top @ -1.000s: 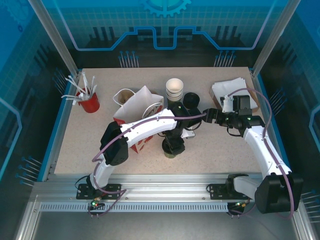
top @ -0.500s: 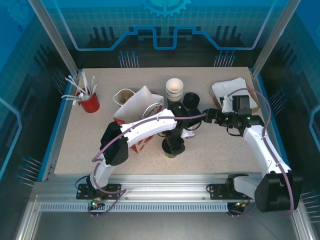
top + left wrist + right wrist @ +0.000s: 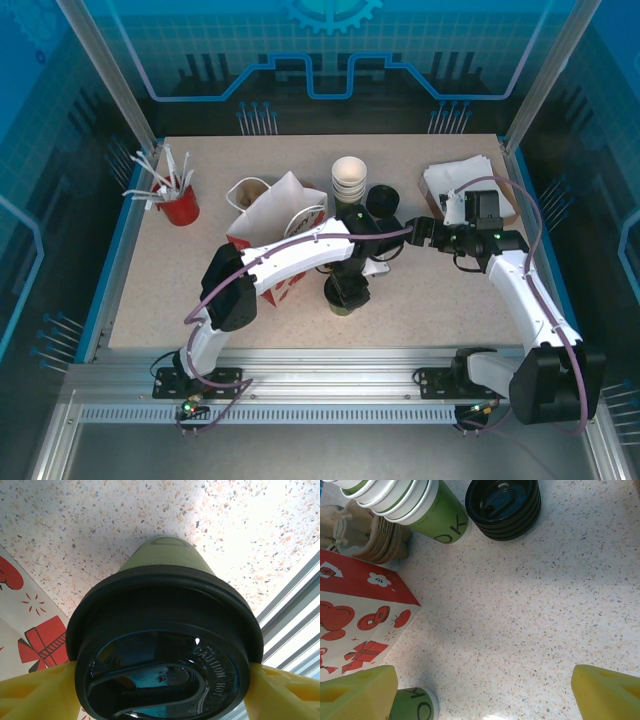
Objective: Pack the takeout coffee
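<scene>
The takeout coffee [image 3: 170, 565], a green paper cup with a round black lid [image 3: 165, 645], stands on the table near the front middle [image 3: 345, 298]. My left gripper [image 3: 349, 283] is over it; its yellow fingers [image 3: 35, 690] press against both sides of the lid, so it is shut on the cup. My right gripper [image 3: 420, 235] hovers open to the right of it, yellow fingers [image 3: 607, 690] wide apart over bare tabletop. The cup's green base [image 3: 415, 705] shows at the lower left of the right wrist view.
A red-and-white paper bag [image 3: 275, 215] lies just left of the cup, mouth toward the back. A stack of lidless cups [image 3: 348, 178] and a stack of black lids [image 3: 383, 200] stand behind. A red cup of stirrers [image 3: 178, 205] sits far left; napkins [image 3: 465, 180] back right.
</scene>
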Controlling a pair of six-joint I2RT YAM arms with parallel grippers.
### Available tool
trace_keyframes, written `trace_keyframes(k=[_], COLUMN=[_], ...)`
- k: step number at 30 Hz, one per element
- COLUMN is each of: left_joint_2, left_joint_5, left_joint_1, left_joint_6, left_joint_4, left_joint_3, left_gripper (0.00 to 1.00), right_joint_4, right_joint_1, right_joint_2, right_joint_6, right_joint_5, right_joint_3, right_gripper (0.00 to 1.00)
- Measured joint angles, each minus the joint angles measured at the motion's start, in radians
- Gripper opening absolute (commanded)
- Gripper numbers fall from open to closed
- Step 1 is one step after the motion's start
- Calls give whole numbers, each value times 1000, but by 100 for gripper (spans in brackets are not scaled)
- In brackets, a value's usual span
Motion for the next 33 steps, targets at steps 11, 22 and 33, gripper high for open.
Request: trace_keyframes(k=[11,22,33], left_joint_2=[0,0,0], left_joint_5=[-28,-35,-34], left_joint_1=[-14,-18,-18], left_joint_6=[-14,-14,-13], left_joint_4=[-2,-3,0], left_joint_3=[9,9,8], left_gripper=[81,72,74], right_joint_4=[0,0,0], right_joint_1=[0,0,0], right_joint_2=[0,8,8], right_joint_6=[-4,-5,-8], right_joint_5=[-3,-3,-3], right_joint_3=[0,0,0], right_gripper=[91,91,91])
